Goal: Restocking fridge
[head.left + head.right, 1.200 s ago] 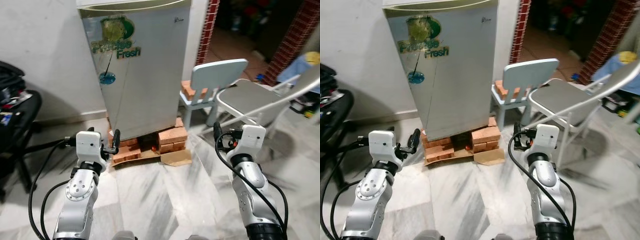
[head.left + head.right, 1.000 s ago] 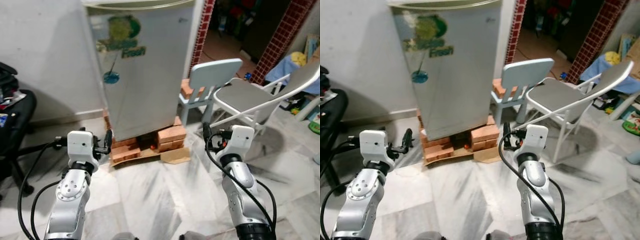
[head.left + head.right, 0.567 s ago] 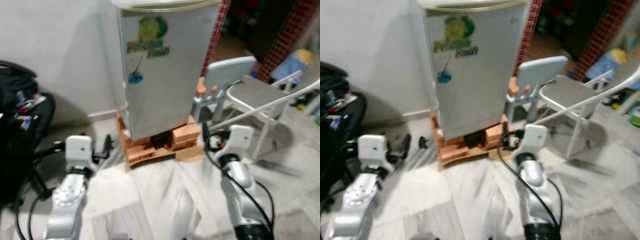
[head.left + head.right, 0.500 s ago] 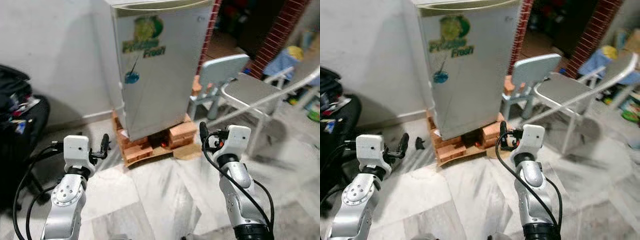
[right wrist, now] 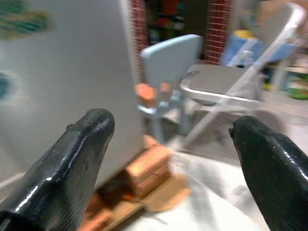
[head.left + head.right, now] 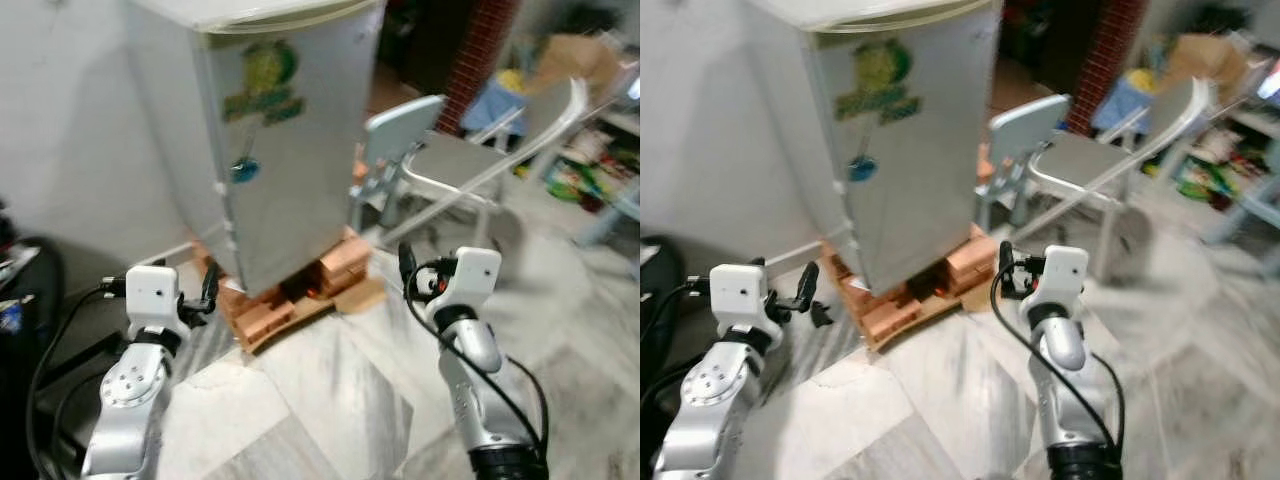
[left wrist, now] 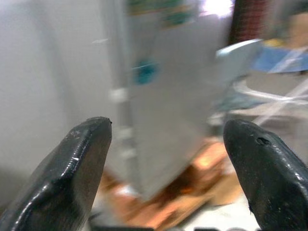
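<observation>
Left eye view: we stand facing a small silver fridge (image 6: 270, 140), door closed, raised on stacked bricks (image 6: 300, 290) over a marble floor (image 6: 330, 400). We hold both arms forward. The left gripper (image 7: 166, 159) has its fingers spread wide with nothing between them; the right gripper (image 5: 173, 159) is likewise wide open and empty. Neither touches the fridge, which lies ahead and slightly to our left, near but apart. To its right stand a pale blue plastic chair (image 6: 400, 130) and a grey folding chair (image 6: 470, 165).

We judge the step in hand to be the approach. To do it well we should square up to the door, stop within reach of its edge, and keep clear of the bricks and the chair legs, since the picture is blurred as we move.

The door carries a green decal (image 6: 262, 80) with two lines of lettering, too blurred to read, and a small blue round sticker (image 6: 243, 168) below it.
</observation>
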Tool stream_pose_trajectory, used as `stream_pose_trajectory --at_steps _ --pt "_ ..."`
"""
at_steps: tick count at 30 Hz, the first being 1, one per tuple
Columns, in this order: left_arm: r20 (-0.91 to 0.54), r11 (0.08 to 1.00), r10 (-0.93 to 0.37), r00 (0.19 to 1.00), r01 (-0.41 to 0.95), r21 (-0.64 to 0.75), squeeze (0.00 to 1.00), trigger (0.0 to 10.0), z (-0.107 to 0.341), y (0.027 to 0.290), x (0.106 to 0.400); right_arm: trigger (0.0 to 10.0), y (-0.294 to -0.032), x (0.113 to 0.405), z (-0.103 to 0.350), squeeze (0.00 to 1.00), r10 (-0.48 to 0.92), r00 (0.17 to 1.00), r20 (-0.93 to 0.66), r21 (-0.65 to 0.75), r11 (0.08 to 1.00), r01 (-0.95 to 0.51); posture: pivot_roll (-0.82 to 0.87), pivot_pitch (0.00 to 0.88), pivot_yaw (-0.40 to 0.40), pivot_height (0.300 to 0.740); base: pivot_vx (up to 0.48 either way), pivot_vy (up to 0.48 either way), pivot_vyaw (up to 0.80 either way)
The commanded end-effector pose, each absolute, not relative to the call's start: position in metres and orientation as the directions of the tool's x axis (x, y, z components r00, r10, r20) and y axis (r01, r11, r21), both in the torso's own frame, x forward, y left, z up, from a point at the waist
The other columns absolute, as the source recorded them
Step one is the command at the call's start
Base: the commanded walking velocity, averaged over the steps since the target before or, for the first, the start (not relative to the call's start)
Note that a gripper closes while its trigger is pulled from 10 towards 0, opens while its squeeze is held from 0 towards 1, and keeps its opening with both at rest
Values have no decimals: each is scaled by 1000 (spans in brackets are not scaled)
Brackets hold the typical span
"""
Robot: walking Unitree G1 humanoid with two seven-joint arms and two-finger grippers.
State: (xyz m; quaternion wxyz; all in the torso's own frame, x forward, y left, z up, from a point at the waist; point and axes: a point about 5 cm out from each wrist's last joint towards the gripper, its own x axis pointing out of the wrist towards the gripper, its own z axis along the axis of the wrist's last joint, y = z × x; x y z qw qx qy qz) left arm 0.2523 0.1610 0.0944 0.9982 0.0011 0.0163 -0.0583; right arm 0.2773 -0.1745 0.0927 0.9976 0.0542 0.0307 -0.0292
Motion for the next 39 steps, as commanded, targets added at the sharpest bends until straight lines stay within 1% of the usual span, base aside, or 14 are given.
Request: stream_pose_trajectory --at_steps 1,11,29,32,39 --pt "-37 996 -91 995 92 17 0 10000 96 171 251 10000 -167 281 98 0 -39 998 -47 120 992 45 86 0 -8 740 270 398 -800" --pt "-42 996 -92 995 92 9 0 10000 94 169 251 10000 -168 280 98 0 -39 998 -44 117 992 44 83 0 -8 740 0 456 -800" --pt "-49 998 -64 997 65 12 0 10000 92 173 247 10000 -167 279 98 0 -41 998 -42 108 993 45 89 0 -9 740 0 475 0" --pt "-42 997 -69 997 71 31 0 10000 93 173 246 10000 -167 279 98 0 -46 998 -42 99 994 50 90 0 -10 740 0 116 0" --pt "-30 996 -72 997 73 49 0 10000 95 174 246 10000 -169 277 98 0 -55 997 -48 104 993 60 87 0 -9 740 0 0 -800"
